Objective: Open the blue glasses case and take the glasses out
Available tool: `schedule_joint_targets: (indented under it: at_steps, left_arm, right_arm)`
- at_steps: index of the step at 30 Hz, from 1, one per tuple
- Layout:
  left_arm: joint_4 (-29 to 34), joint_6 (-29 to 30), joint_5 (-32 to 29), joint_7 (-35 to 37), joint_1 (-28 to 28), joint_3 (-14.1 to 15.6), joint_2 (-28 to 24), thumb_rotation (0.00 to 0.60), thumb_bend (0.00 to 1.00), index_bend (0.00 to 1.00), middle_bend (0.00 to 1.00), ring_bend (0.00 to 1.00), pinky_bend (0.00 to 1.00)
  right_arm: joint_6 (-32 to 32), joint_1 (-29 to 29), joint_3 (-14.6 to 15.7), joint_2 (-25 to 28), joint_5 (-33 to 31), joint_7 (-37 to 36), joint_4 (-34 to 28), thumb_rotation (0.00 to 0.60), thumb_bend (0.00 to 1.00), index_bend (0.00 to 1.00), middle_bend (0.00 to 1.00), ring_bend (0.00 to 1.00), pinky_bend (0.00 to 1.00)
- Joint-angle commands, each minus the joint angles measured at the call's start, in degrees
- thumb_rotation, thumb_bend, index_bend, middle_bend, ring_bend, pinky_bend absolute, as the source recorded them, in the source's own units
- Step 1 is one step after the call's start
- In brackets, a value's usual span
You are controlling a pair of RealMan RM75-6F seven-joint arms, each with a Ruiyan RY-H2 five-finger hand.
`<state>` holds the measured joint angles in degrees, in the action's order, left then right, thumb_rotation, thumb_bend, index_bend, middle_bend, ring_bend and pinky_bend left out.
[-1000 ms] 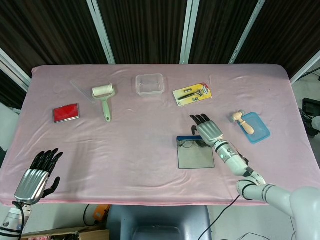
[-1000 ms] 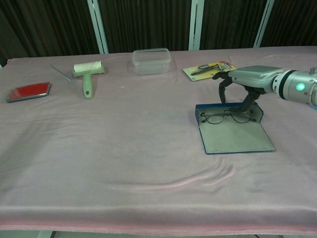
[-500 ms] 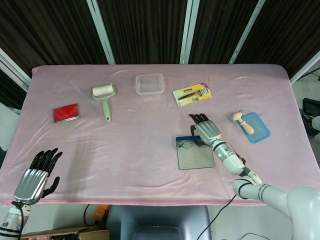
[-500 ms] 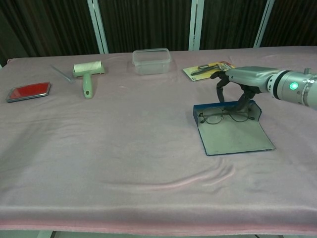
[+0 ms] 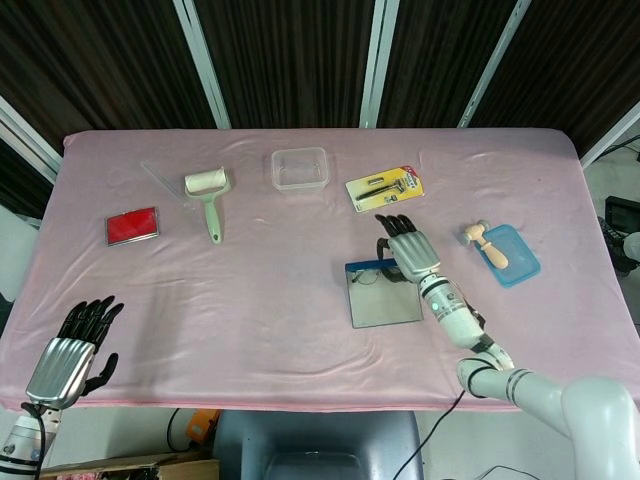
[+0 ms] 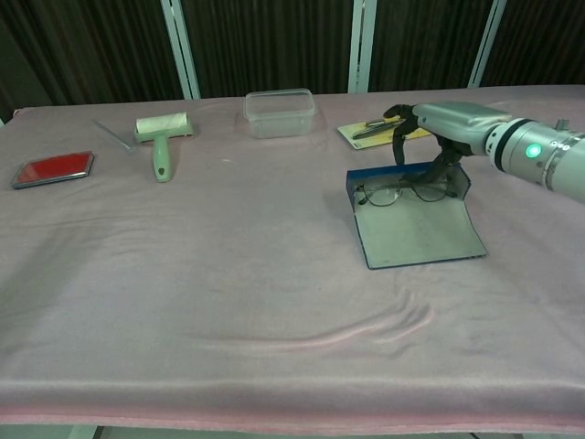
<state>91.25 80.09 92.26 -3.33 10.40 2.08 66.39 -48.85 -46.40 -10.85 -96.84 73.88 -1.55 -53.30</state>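
The blue glasses case (image 5: pixel 385 300) (image 6: pixel 416 233) lies open right of the table's middle, its lid flat toward me. Thin-framed glasses (image 6: pixel 402 192) (image 5: pixel 372 277) lie in the shallow tray at its far side. My right hand (image 5: pixel 410 250) (image 6: pixel 448 119) is over that far side, palm down. Its dark fingers (image 6: pixel 398 146) reach down at the rear wall and the thumb comes down inside by the glasses; they grip the wall between them. My left hand (image 5: pixel 70 350) hangs off the table's near left corner, fingers apart, holding nothing.
Along the far side lie a red flat case (image 5: pixel 132 225), a lint roller (image 5: pixel 208 195), a clear plastic box (image 5: pixel 299 168) and a yellow carded tool (image 5: pixel 384 188). A blue tray (image 5: pixel 520 262) with a wooden piece sits to the right of my hand.
The open case has slid away from me and a little left, together with my right hand, which has turned a little and closed slightly. The left hand has not moved.
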Motion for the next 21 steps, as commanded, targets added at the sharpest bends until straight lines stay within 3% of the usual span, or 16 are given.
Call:
schedule_joint_targets:
  at_steps: [1,5,21]
  left_arm:
    - [0.01,-0.2,-0.07,0.02,0.11,0.0,-0.03,0.6,0.44,0.0,0.0,0.0,0.06]
    - [0.07,-0.49,-0.14,-0.2,0.2,0.05,0.0,0.6,0.44,0.0,0.0,0.0,0.06]
    - [0.23,-0.78,0.12,-0.63,0.32,0.29,0.08,0.6,0.44,0.0,0.0,0.0,0.05]
  right_arm:
    - [-7.18,0.51,0.75,-4.39,4.53,-1.58,6.19,0.6,0.48,0.71,0.15,0.07,0.0]
    - [-12.46,0.6,1.74,-7.96,7.89,-3.47,12.6,0.6,0.48,0.71,0.15,0.07,0.0]
    - [-18.25,0.6,2.04,-14.92,10.27,-7.64,24.52,0.6,0.48,0.71,0.15,0.07,0.0]
